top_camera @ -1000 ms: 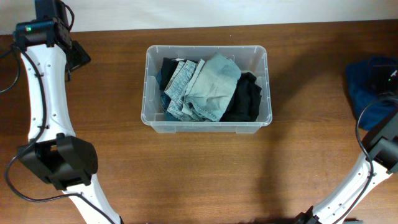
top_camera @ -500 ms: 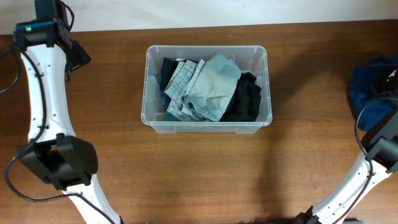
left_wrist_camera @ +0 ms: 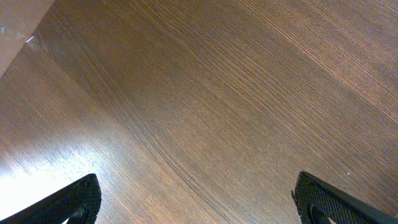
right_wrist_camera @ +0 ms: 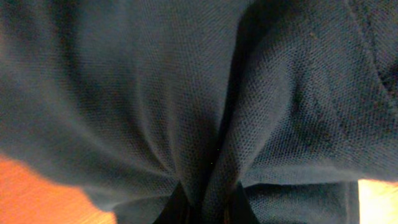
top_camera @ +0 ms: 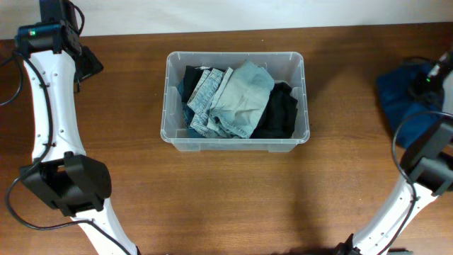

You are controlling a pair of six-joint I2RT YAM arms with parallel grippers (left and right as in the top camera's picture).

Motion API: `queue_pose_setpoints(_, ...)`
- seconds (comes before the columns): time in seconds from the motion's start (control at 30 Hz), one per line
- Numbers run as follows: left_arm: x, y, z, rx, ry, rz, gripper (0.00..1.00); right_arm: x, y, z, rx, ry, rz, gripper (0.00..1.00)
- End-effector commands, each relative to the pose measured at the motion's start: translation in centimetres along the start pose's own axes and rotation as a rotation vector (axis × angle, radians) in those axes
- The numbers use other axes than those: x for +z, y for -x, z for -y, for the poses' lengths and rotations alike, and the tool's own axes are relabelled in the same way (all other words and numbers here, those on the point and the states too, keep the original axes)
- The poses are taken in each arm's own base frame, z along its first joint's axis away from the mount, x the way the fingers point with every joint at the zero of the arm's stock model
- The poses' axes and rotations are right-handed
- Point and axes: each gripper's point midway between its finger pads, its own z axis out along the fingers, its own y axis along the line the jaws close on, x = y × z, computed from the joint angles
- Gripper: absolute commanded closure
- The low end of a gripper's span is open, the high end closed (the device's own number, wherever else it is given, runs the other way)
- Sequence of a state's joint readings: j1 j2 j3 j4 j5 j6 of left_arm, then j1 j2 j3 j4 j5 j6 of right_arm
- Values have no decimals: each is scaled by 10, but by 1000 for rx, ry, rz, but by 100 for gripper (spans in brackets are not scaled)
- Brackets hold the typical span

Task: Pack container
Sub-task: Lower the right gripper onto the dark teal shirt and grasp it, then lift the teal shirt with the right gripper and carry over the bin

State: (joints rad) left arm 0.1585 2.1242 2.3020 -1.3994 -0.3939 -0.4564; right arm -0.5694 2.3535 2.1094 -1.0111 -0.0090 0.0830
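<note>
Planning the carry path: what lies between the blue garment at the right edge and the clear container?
Only bare wooden table lies between the blue garment and the container. The overhead view shows this.

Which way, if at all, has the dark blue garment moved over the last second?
Yes. The dark blue garment has shifted toward the container, narrowing the gap to its nearest wall.

Wide-spread left hand; right hand pinching navy cloth.
</note>
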Motion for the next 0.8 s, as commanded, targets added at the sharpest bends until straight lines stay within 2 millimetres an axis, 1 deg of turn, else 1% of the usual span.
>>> queue_pose_setpoints(0.0, 2, 0, -1, 0, 8, 0, 1, -50, 9, -47, -75, 47, 80, 96)
queue_pose_setpoints(0.1, 2, 0, -1, 0, 8, 0, 1, -59, 0, -64, -115, 32, 69, 96)
queue_pose_setpoints(0.17, 2, 0, -1, 0, 8, 0, 1, -60, -7, -71, -130, 34, 47, 96)
queue_pose_setpoints(0.27, 2, 0, -1, 0, 8, 0, 1, -55, -18, -74, -141, 30, 5, 96)
queue_pose_setpoints(0.4, 2, 0, -1, 0, 8, 0, 1, -44, -37, -67, -108, 14, -62, 96)
queue_pose_setpoints(0.43, 2, 0, -1, 0, 8, 0, 1, -42, -41, -64, -87, 10, -79, 80)
queue_pose_setpoints(0.47, 2, 0, -1, 0, 8, 0, 0, -41, -46, -63, -73, 6, -96, 46)
queue_pose_setpoints(0.5, 2, 0, -1, 0, 8, 0, 1, -40, -51, -61, -68, 3, -115, 32)
queue_pose_setpoints(0.53, 2, 0, -1, 0, 8, 0, 0, -38, -55, -60, -65, -1, -129, 12)
queue_pose_setpoints(0.57, 2, 0, -1, 0, 8, 0, 1, -36, -60, -59, -67, -5, -146, 2)
queue_pose_setpoints(0.7, 2, 0, -1, 0, 8, 0, 1, -28, -77, -56, -64, -16, -204, 2)
queue_pose_setpoints(0.77, 2, 0, -1, 0, 8, 0, 0, -21, -80, -53, -66, -32, -207, 2)
